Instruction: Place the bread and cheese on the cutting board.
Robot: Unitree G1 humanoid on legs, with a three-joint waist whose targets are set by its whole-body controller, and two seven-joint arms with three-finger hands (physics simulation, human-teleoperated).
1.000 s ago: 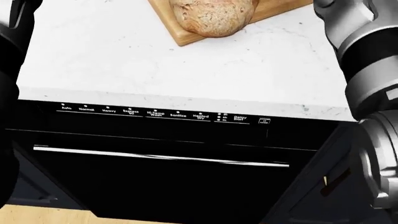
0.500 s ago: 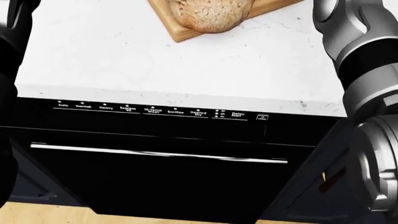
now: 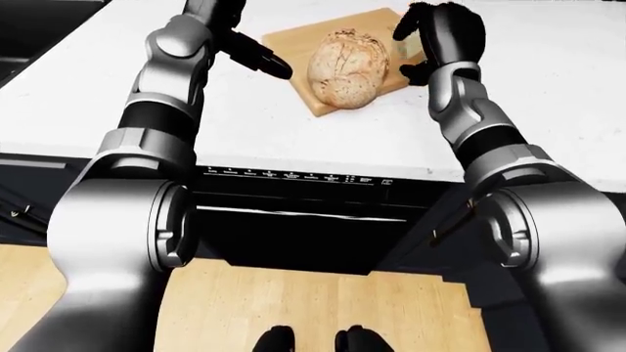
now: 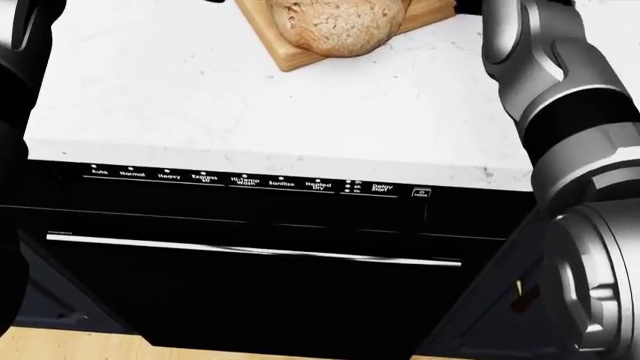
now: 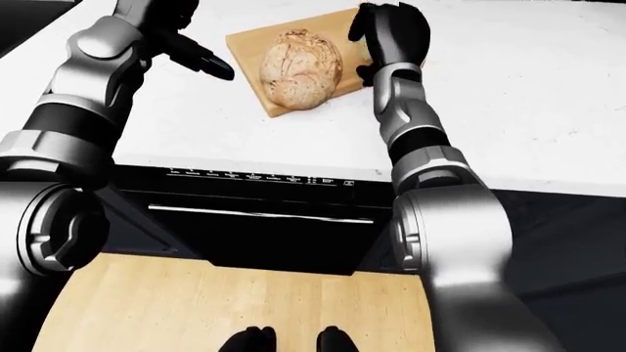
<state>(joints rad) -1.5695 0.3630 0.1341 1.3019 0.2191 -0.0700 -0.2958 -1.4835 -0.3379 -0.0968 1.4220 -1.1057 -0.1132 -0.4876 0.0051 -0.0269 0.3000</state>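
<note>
Left arm: I see it come in from the left of the left-eye view, bent at the elbow, forearm angled up and toward the right.
Left robot hand (image 3: 256,55): dark fingers stretched out straight and pointing down-right, closed on nothing.
Right arm: it rises from the lower right, forearm nearly upright.
Right robot hand (image 3: 442,38): raised, fingers (image 3: 409,29) curled loosely; I cannot tell whether they grip anything.
Feet (image 3: 315,342): two dark tips at the bottom edge.

The round bread (image 4: 337,26) sits on the wooden cutting board (image 4: 300,54) on the white countertop (image 4: 200,97), above a black dishwasher (image 4: 250,285).
</note>
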